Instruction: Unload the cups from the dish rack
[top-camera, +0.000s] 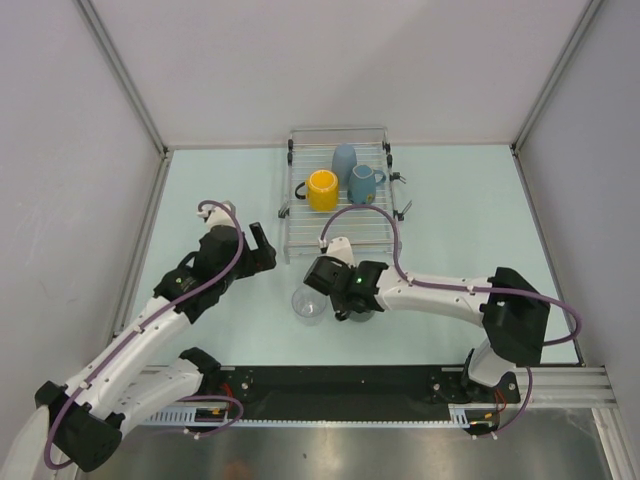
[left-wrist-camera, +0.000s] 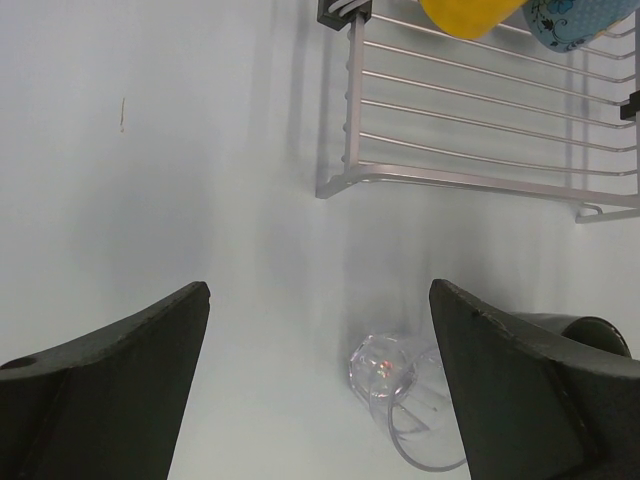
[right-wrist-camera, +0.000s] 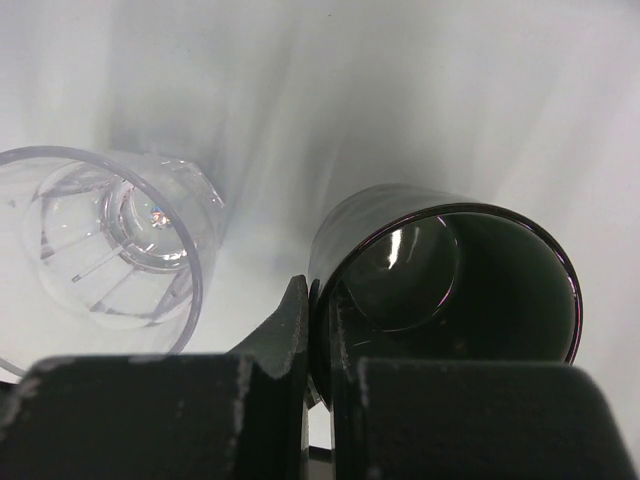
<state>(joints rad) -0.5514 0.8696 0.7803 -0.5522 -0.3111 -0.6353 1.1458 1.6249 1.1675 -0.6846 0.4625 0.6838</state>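
- Right wrist view: we see the right pincer (right-wrist-camera: 322, 305) nipped tight on the wall of the dark grey mug (right-wrist-camera: 450, 280), one finger outside and one inside the rim.
- The clear glass tumbler (right-wrist-camera: 100, 235) stands just to its left.
- Our left pincer (left-wrist-camera: 320, 288) gapes wide and holds nothing.
- Beyond both pincers, the dish rack (top-camera: 305, 225) carries the yellow mug (top-camera: 322, 190), the blue handled mug (top-camera: 362, 184) and the pale blue handleless cup (top-camera: 344, 158).

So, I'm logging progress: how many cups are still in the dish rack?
3: the yellow mug mid-rack on the left, the blue handled mug beside it on the right, the pale blue cup behind them. None seem hidden in the dish rack.
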